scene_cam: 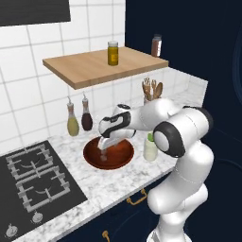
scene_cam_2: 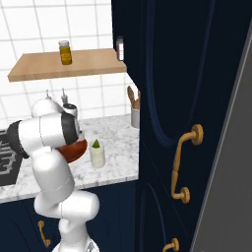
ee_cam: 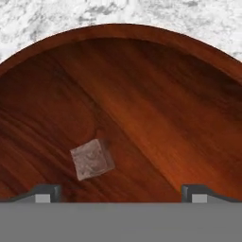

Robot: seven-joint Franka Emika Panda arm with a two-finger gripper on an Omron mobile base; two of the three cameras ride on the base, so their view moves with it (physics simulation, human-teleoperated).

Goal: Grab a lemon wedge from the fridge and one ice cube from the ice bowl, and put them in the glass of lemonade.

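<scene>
Claw (ee_cam: 121, 191) tips are standing wide apart, empty, as we are hovering over the ice cube (ee_cam: 92, 159) lying in the ice bowl (ee_cam: 189, 118). We are judging it small, hard, slippery; gripping opposite flat faces looks safest.

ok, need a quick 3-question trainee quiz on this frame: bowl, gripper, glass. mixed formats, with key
1. True or false: the gripper is shut on the ice cube.
2. Multiple choice: the ice bowl sits between (A) the stove and the glass of lemonade, (B) the glass and the utensil crock, (C) two jars on the shelf.
3. Fill in: a green piece sits at the top of the ____.

Key: 1 false, the fingers are apart with the cube lying loose in the bowl. 2 A. 3 glass of lemonade.
</scene>
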